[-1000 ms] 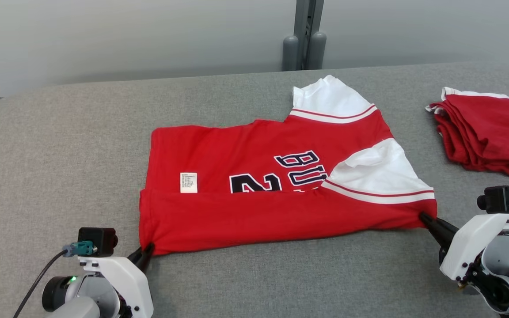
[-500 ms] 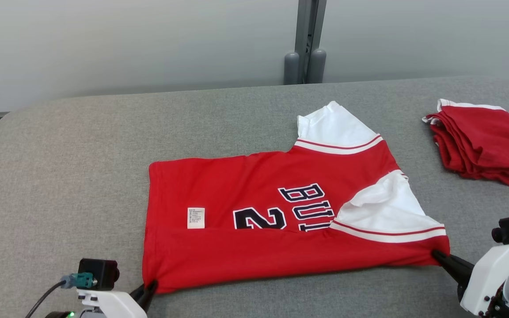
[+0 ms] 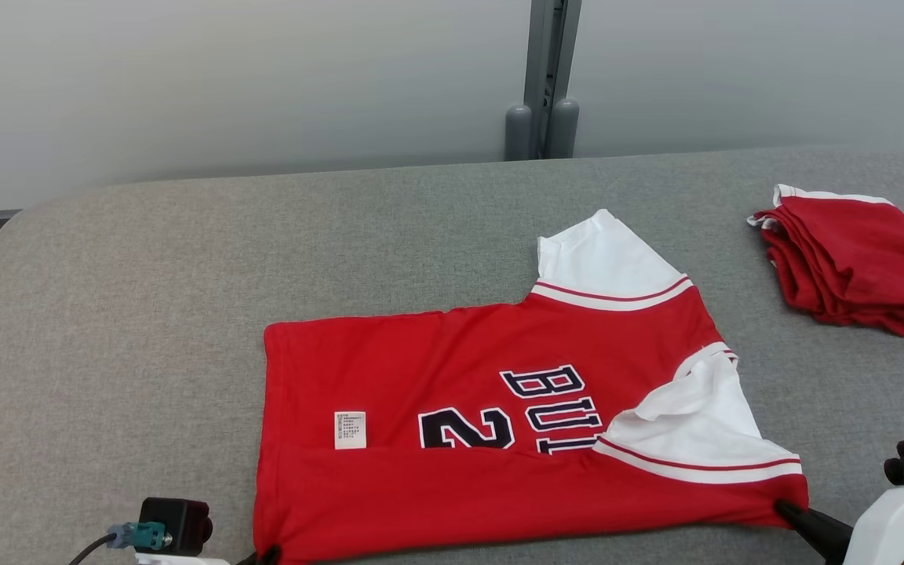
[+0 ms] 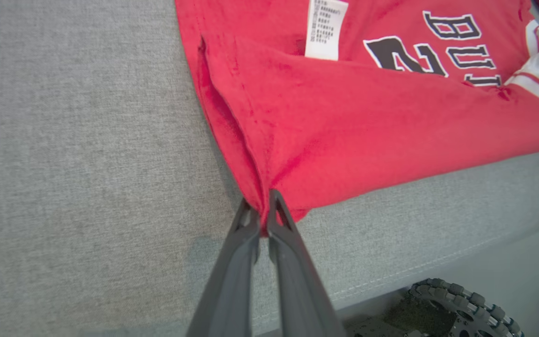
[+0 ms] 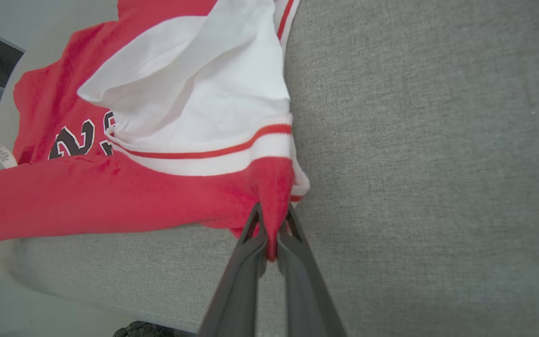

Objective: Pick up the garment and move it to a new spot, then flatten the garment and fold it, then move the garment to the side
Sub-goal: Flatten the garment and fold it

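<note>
**Head view.** The red jersey (image 3: 499, 439) lies flat on the grey padded surface (image 3: 146, 314), near its front edge, hem toward the robot's left and white sleeves toward its right. The near long edge is folded over the body and covers the lower part of the dark numeral and lettering. A white care label (image 3: 350, 430) shows just above the fold line. The left pincer (image 3: 267, 555) meets the near hem corner at the bottom of the view. The right pincer (image 3: 789, 512) meets the near shoulder corner. A stack of folded red garments (image 3: 860, 267) sits well apart at the far right. A grey post (image 3: 542, 78) stands behind the surface.

**Left wrist view.** The left pincer (image 4: 262, 210) is clamped on the jersey (image 4: 367, 131). Both fingers are pressed together on the bunched red corner, from which the folded flap rises. An omni wheel (image 4: 456, 304) shows below the surface edge.

**Right wrist view.** The right pincer (image 5: 273, 229) is clamped on the jersey (image 5: 110, 196). Red fabric is pinched between its fingers directly below the striped cuff of the white sleeve (image 5: 204, 93). The sleeve lies loosely creased on the red body.
</note>
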Tool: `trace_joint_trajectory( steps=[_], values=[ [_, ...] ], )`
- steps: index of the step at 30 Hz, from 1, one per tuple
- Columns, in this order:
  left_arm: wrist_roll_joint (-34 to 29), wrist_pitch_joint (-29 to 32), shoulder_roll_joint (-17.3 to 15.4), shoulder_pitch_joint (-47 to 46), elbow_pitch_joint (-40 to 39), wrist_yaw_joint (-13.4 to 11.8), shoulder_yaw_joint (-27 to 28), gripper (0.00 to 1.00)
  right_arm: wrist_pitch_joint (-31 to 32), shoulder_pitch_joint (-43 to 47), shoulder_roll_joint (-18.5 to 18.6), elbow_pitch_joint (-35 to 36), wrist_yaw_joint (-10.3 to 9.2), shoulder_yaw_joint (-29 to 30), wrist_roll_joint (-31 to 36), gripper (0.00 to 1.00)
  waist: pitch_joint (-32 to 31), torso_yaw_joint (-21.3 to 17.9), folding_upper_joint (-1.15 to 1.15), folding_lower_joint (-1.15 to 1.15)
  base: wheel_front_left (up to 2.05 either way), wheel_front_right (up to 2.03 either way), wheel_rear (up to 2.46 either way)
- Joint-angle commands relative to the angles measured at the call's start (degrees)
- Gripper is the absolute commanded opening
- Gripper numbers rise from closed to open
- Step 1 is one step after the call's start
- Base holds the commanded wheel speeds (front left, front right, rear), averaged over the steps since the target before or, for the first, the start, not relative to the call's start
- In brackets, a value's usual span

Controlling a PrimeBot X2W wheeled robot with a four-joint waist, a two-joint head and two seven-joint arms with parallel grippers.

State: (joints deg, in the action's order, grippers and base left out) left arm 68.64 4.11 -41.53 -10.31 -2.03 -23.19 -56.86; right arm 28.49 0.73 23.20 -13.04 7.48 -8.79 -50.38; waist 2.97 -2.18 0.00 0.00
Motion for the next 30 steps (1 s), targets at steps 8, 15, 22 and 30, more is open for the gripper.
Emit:
trace_joint_trajectory(
  steps=[8, 15, 22, 30],
  values=[
    [0.7, 0.6, -0.2, 0.9, -0.1, -0.7, -0.1, 1.00, 6.0, 2.6, -2.3, 2.8, 0.03, 4.8, 2.7, 1.00, -0.2, -0.3, 0.00, 0.00, 0.00, 0.00, 0.00],
    [0.2, -0.9, -0.8, 0.7, -0.4, -1.3, 1.1, 1.00, 9.2, 3.4, -4.8, 7.0, 0.03, 9.2, 5.0, 1.00, -0.7, -0.2, 0.00, 0.00, 0.00, 0.00, 0.00],
    [-2.4, -6.2, -2.1, -1.9, -1.8, -3.8, 4.8, 1.00, 5.8, 1.1, -5.7, 13.3, 0.03, 12.6, 7.6, 1.00, -1.2, 0.1, 0.00, 0.00, 0.00, 0.00, 0.00],
    [-5.5, -12.7, 0.5, -7.1, 0.8, -3.5, 8.3, 1.00, -1.7, -9.2, -6.6, 12.4, 0.03, 10.9, 11.7, 1.00, 2.3, 0.6, 0.00, 0.00, 0.00, 0.00, 0.00]
  ],
)
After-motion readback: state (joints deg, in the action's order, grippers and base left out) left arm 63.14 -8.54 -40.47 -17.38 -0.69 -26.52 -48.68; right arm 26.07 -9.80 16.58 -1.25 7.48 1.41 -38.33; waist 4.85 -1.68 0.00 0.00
